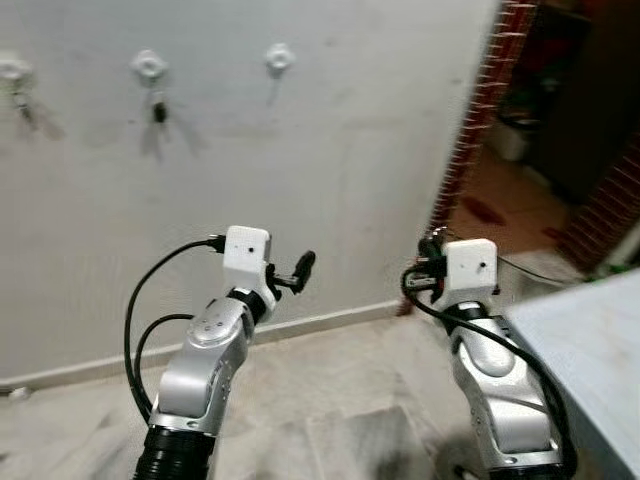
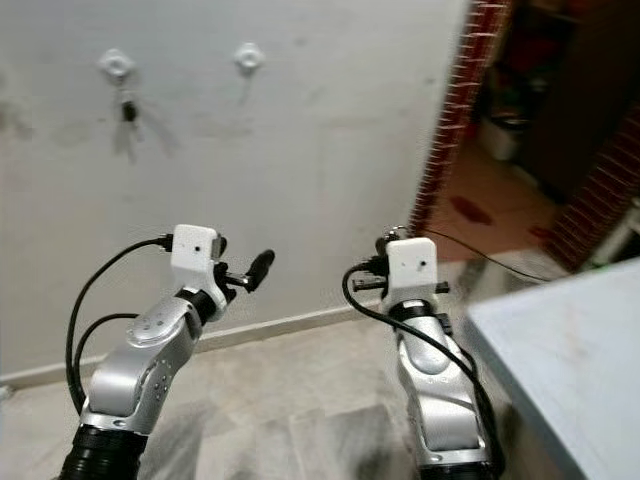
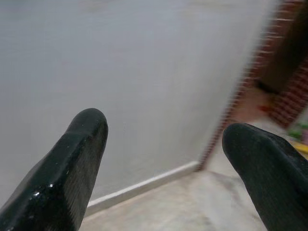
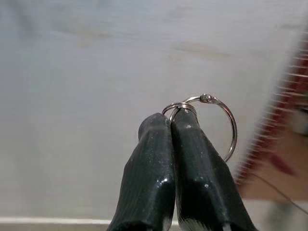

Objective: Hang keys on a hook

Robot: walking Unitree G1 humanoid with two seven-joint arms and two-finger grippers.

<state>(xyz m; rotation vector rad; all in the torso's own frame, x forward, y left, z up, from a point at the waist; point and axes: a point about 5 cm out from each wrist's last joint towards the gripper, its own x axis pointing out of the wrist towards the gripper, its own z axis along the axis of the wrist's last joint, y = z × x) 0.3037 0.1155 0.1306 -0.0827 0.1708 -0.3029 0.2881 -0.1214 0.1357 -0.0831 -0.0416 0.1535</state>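
Note:
Three white hooks are fixed high on the pale wall: one at the far left [image 1: 12, 70], a middle hook [image 1: 148, 64] with a small dark key item [image 1: 158, 108] hanging from it, and a bare third hook [image 1: 279, 57]. My right gripper [image 4: 171, 120] is shut on a silver key ring [image 4: 226, 126], which sticks out past the fingertips. It is held low, well below and to the right of the hooks. My left gripper [image 3: 168, 130] is open and holds nothing; it points at the wall near the skirting.
A brick door edge [image 1: 480, 110] ends the wall on the right, with a darker room beyond it. A pale blue-grey table top [image 1: 590, 340] stands close by my right arm. Tiled floor [image 1: 330, 400] lies between me and the wall.

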